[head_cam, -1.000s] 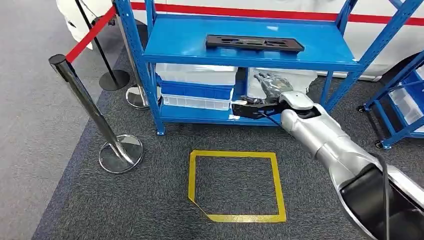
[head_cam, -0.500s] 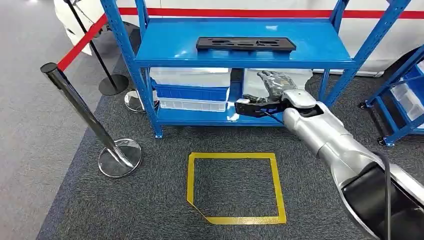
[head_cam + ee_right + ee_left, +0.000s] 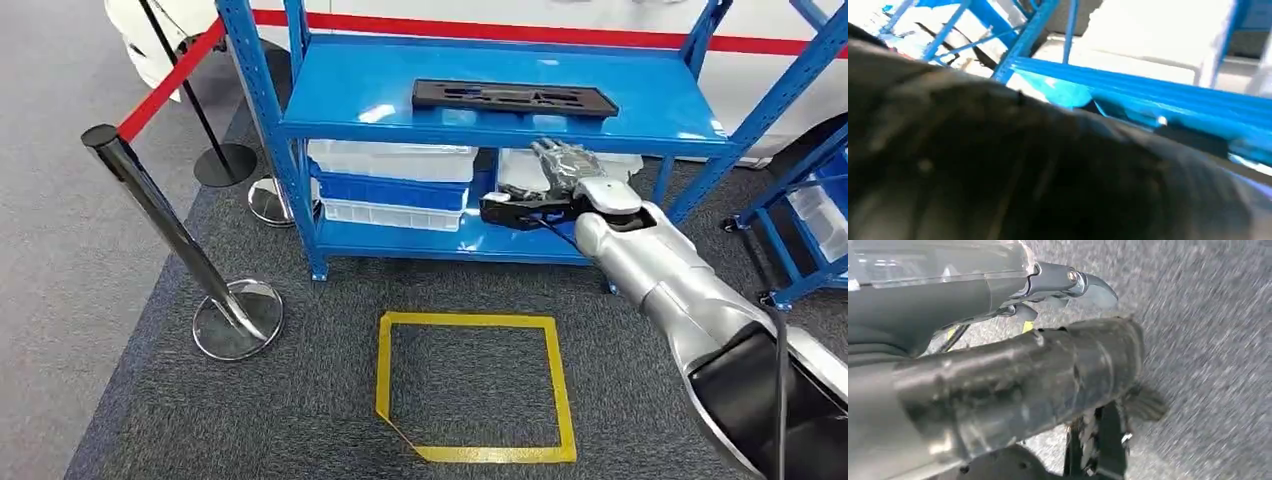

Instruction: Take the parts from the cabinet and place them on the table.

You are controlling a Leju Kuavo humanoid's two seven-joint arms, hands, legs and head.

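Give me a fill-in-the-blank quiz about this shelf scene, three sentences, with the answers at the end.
1. The long black part lies on the ______ shelf of the blue rack.
2. The square taped on the carpet is ______ in colour.
3. The right hand is raised in front of the rack, and it holds ______.

Missing words: top; yellow; nothing
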